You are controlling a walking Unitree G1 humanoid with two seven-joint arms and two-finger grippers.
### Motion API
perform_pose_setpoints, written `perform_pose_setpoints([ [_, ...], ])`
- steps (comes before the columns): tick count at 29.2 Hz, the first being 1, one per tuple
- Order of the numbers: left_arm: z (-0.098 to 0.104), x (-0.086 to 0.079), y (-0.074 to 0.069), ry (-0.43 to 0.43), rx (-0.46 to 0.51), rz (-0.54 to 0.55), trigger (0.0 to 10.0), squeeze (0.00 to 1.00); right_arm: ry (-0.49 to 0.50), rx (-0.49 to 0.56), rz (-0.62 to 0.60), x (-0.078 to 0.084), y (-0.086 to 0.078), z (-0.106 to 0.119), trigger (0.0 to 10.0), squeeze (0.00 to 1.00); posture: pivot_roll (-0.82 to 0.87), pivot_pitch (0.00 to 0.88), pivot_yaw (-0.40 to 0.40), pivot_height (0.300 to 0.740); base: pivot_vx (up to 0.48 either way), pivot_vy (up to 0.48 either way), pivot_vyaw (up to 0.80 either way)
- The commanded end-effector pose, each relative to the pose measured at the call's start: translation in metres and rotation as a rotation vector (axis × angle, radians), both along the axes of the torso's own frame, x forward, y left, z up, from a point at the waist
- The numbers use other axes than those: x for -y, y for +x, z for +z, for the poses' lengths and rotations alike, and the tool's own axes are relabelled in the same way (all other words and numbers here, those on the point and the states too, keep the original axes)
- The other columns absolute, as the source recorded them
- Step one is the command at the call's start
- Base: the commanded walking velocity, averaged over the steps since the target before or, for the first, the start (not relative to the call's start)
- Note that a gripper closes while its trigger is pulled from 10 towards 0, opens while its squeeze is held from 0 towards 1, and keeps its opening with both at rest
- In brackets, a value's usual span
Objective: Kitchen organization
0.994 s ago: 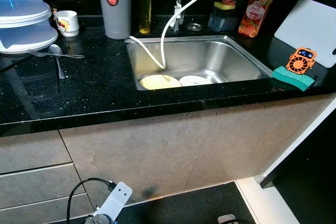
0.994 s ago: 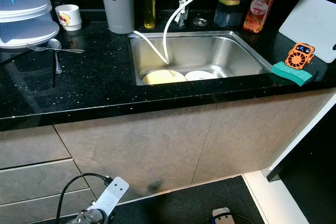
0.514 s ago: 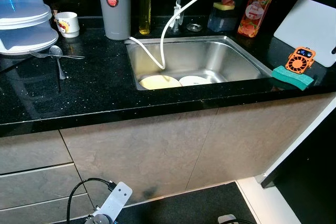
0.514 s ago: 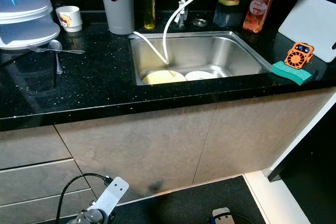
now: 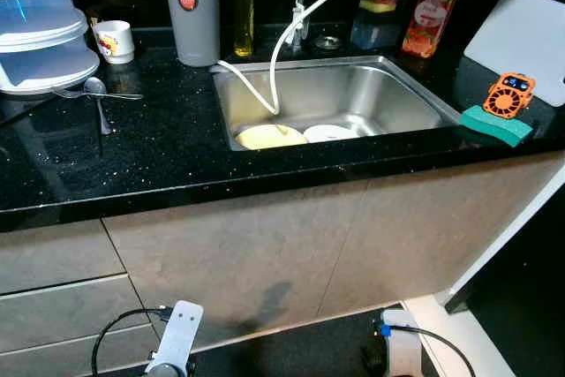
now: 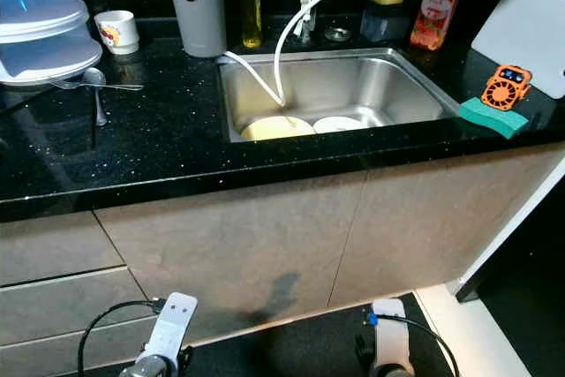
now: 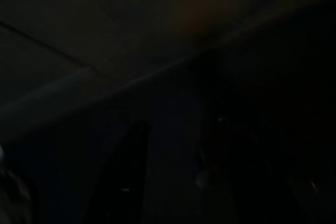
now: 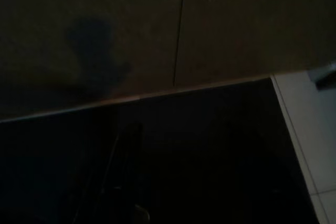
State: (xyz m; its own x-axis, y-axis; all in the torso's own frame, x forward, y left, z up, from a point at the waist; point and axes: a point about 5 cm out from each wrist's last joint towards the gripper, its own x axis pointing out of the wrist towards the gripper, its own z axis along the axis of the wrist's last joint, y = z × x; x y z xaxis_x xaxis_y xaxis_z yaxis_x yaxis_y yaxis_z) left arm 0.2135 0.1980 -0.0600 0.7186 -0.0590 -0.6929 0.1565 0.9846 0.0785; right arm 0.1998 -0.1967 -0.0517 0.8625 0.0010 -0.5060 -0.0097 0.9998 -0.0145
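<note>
**Both arms hang low before the sink counter**

A black speckled counter (image 5: 159, 152) runs across the scene, with a steel sink (image 5: 406, 99) set in it at about 1 o'clock from the middle. Two plates lie on the sink floor, touching: a yellowish plate (image 5: 269, 137) and a white plate (image 5: 328, 133) at its 3 o'clock. A white hose (image 5: 296, 28) curves down into the basin just above the yellowish plate.

At 10 o'clock on the counter stand stacked plastic containers (image 5: 40, 33), with a mug (image 5: 115, 41) beside them and a spoon (image 5: 97, 94) and fork (image 5: 101, 94) crossed in front. A grey canister (image 5: 190, 6) stands at the sink's far left corner, an oil bottle (image 5: 244, 6) just beside it. At 3 o'clock a green sponge (image 5: 494, 125) carries a small orange fan (image 5: 509, 95); a white cutting board (image 5: 521, 41) leans behind.

The left arm (image 5: 175, 342) and right arm (image 5: 399, 352) hang at 6 o'clock, near the cupboard doors (image 5: 265, 253). Whether either gripper is spread or pressed together cannot be told; the wrist views are too dark.
</note>
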Motion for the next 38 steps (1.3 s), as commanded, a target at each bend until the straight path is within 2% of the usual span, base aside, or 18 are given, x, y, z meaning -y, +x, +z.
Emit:
perform_pose_setpoints([
  [1, 0.018, -0.019, 0.012, -0.015, 0.114, -0.003, 10.0, 0.0, 0.021, 0.035, 0.012, -0.002, -0.002, 0.003, 10.0, 0.0, -0.01, 0.003, -0.033, 0.74, 0.0, 0.0, 0.0],
  [2, 0.032, -0.029, 0.013, -0.013, 0.205, -0.034, 10.0, 0.0, 0.031, 0.085, 0.044, -0.006, -0.003, 0.01, 10.0, 0.0, -0.01, 0.012, -0.04, 0.74, 0.0, 0.0, 0.0],
  [5, 0.048, -0.028, 0.015, -0.008, 0.283, -0.091, 10.0, 0.0, 0.044, 0.13, 0.067, -0.008, -0.004, 0.018, 10.0, 0.0, -0.01, 0.012, -0.04, 0.74, 0.0, 0.0, 0.0],
  [6, 0.07, -0.021, 0.018, 0.011, 0.376, -0.186, 10.0, 0.0, 0.06, 0.171, 0.082, -0.011, -0.002, 0.026, 10.0, 0.0, -0.01, 0.011, -0.042, 0.74, 0.0, 0.0, 0.0],
  [12, 0.065, -0.018, 0.026, 0.056, 0.361, -0.294, 10.0, 0.0, 0.048, 0.177, 0.095, -0.016, 0.007, 0.026, 10.0, 0.0, -0.01, 0.008, -0.027, 0.74, 0.0, 0.0, 0.0],
  [14, 0.068, -0.012, 0.02, -0.023, 0.343, -0.352, 10.0, 0.0, 0.093, 0.201, 0.098, -0.022, 0.006, 0.033, 10.0, 0.0, -0.01, 0.013, -0.021, 0.74, 0.0, 0.0, 0.0],
  [16, 0.068, -0.012, 0.02, -0.023, 0.343, -0.352, 10.0, 0.0, 0.093, 0.201, 0.098, -0.022, 0.006, 0.033, 10.0, 0.0, -0.01, 0.013, -0.021, 0.74, 0.0, 0.0, 0.0],
  [17, 0.079, -0.004, 0.014, -0.143, 0.331, -0.4, 10.0, 0.0, 0.154, 0.222, 0.099, -0.029, 0.003, 0.042, 10.0, 0.0, -0.02, 0.018, -0.023, 0.74, 0.0, 0.0, 0.0],
  [20, 0.096, 0.01, 0.008, -0.285, 0.316, -0.47, 10.0, 0.0, 0.227, 0.238, 0.1, -0.037, 0.0, 0.054, 10.0, 0.0, -0.02, 0.019, -0.024, 0.74, 0.0, 0.0, 0.0],
  [22, 0.099, 0.014, 0.007, -0.31, 0.314, -0.486, 10.0, 0.0, 0.241, 0.238, 0.096, -0.038, 0.0, 0.056, 10.0, 0.0, -0.02, 0.018, -0.028, 0.74, 0.0, 0.0, 0.0],
  [24, 0.112, 0.028, 0.003, -0.399, 0.304, -0.581, 10.0, 0.0, 0.249, 0.264, 0.115, -0.041, 0.003, 0.064, 10.0, 0.0, -0.02, 0.014, -0.026, 0.74, 0.0, 0.0, 0.0],
  [25, 0.112, 0.028, 0.003, -0.399, 0.304, -0.581, 10.0, 0.0, 0.249, 0.264, 0.115, -0.041, 0.003, 0.064, 10.0, 0.0, -0.02, 0.014, -0.026, 0.74, 0.0, 0.0, 0.0],
  [26, 0.123, 0.039, -0.002, -0.47, 0.297, -0.676, 10.0, 0.0, 0.261, 0.294, 0.109, -0.041, 0.006, 0.074, 10.0, 0.0, -0.02, 0.012, -0.028, 0.74, 0.0, 0.0, 0.0],
  [27, 0.123, 0.039, -0.002, -0.47, 0.297, -0.676, 10.0, 0.0, 0.261, 0.294, 0.109, -0.041, 0.006, 0.074, 10.0, 0.0, -0.02, 0.012, -0.028, 0.74, 0.0, 0.0, 0.0],
  [31, 0.159, 0.056, 0.003, -0.549, 0.4, -0.842, 10.0, 0.0, 0.338, 0.351, -0.089, -0.029, 0.016, 0.091, 10.0, 0.0, -0.03, 0.007, -0.042, 0.74, 0.0, 0.0, 0.0],
  [36, 0.187, 0.064, 0.012, -0.565, 0.487, -0.876, 10.0, 0.0, 0.377, 0.341, -0.239, -0.02, 0.021, 0.098, 10.0, 0.0, -0.03, 0.007, -0.044, 0.74, 0.0, 0.0, 0.0],
  [37, 0.225, 0.075, 0.031, -0.58, 0.646, -0.852, 10.0, 0.0, 0.376, 0.332, -0.283, -0.014, 0.024, 0.098, 10.0, 0.0, -0.03, 0.003, -0.04, 0.74, 0.0, 0.0, 0.0],
  [38, 0.242, 0.079, 0.042, -0.586, 0.725, -0.813, 10.0, 0.0, 0.355, 0.327, -0.281, -0.013, 0.026, 0.096, 10.0, 0.0, -0.03, 0.0, -0.039, 0.74, 0.0, 0.0, 0.0],
])
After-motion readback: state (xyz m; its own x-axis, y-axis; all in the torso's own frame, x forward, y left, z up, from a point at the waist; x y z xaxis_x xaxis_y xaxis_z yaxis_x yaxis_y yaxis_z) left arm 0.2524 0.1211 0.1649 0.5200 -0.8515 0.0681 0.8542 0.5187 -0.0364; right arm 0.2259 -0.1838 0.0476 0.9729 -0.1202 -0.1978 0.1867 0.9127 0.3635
